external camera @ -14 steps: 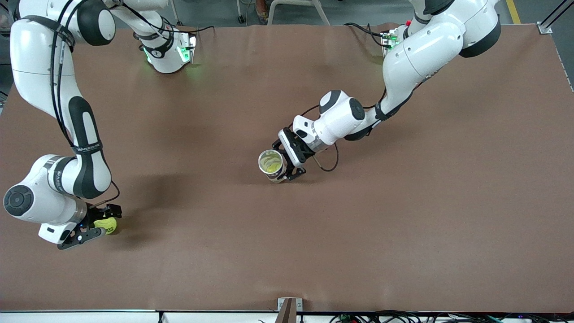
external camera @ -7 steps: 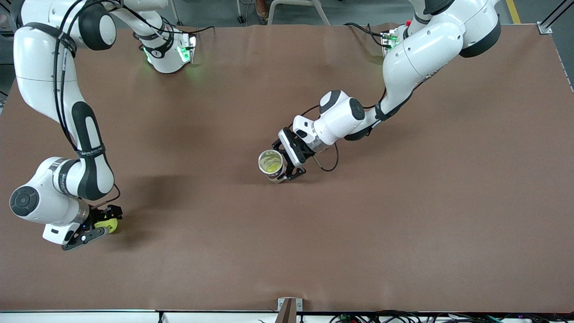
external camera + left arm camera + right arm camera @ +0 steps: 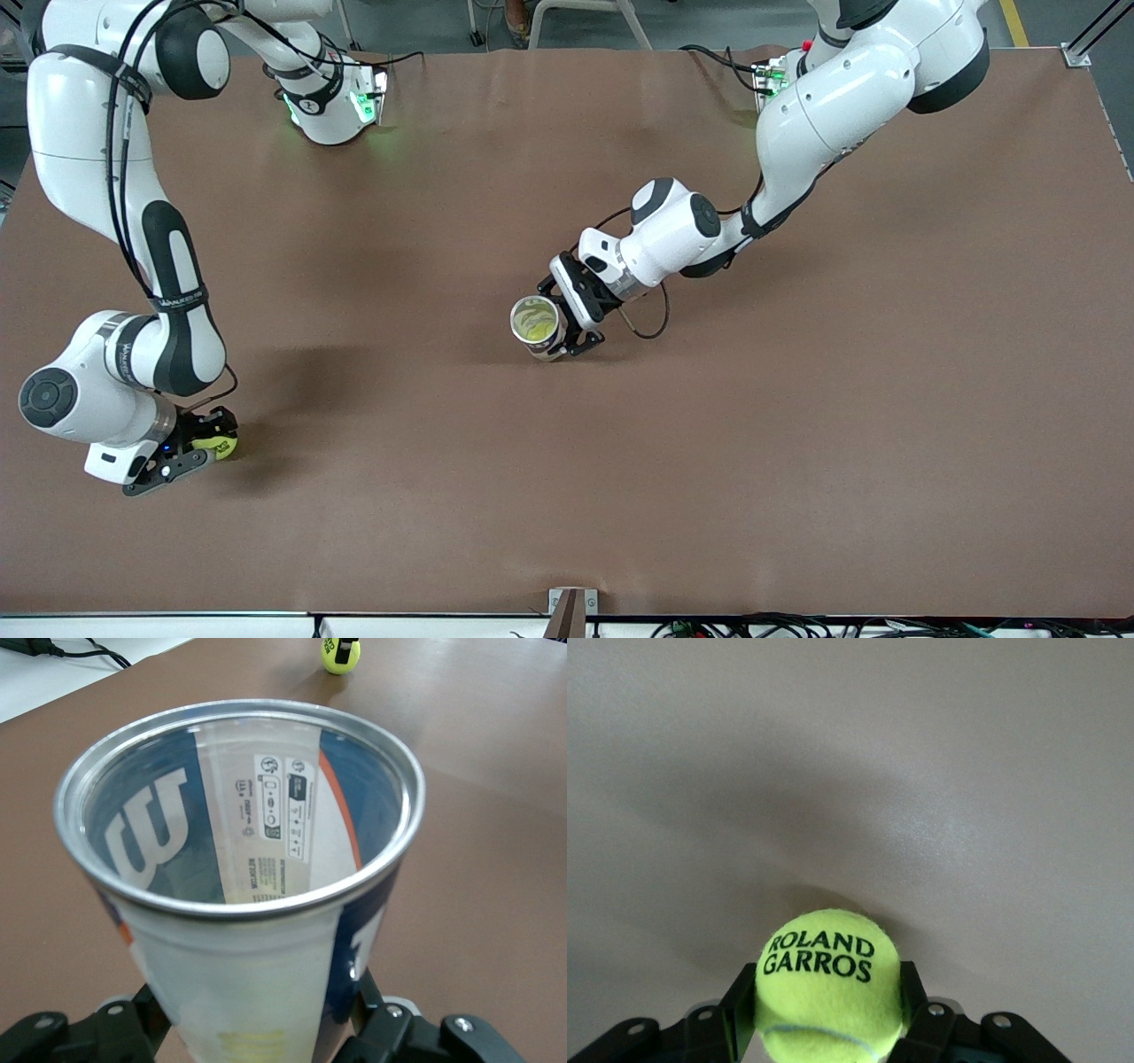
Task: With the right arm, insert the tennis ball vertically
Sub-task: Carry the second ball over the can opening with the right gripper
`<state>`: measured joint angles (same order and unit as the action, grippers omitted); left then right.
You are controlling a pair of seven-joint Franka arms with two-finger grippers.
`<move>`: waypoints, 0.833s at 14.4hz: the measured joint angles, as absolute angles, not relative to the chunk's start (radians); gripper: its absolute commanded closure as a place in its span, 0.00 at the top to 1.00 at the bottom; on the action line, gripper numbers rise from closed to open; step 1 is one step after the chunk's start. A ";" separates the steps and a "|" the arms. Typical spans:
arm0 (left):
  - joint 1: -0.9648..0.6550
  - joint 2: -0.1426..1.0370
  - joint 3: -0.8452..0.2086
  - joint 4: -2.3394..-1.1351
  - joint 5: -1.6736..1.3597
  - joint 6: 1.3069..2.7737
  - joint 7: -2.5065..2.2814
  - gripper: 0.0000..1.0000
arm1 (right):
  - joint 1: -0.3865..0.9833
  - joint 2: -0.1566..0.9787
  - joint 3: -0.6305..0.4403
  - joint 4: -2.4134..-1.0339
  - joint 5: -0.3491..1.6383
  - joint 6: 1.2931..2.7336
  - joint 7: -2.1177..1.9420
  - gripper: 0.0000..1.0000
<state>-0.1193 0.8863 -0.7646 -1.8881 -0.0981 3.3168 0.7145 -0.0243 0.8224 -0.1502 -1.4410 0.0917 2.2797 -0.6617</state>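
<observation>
Front view: right gripper (image 3: 202, 445) has closed on the tennis ball (image 3: 218, 445) (left gripper (image 3: 567, 321) unchanged, clamping can (image 3: 537, 324)).

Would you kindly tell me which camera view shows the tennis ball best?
The right wrist view: the tennis ball is large in it, lettering legible, between the right gripper's fingers. The front view shows it small, partly hidden; the left wrist view, tiny on the table.

open can (image 3: 239, 904) between jaws, tennis ball (image 3: 340, 655)

High front camera; close wrist cameras
</observation>
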 measured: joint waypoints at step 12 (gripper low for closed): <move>-0.119 0.887 -0.765 -1.888 -0.098 3.317 0.714 0.80 | 0.151 0.551 -0.013 -1.350 0.557 1.679 -0.174 0.20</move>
<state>-0.1193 0.8869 -0.7645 -1.8877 -0.0981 3.3168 0.7145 0.1510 0.5512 -0.0126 -1.3502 0.5568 1.6794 -0.1739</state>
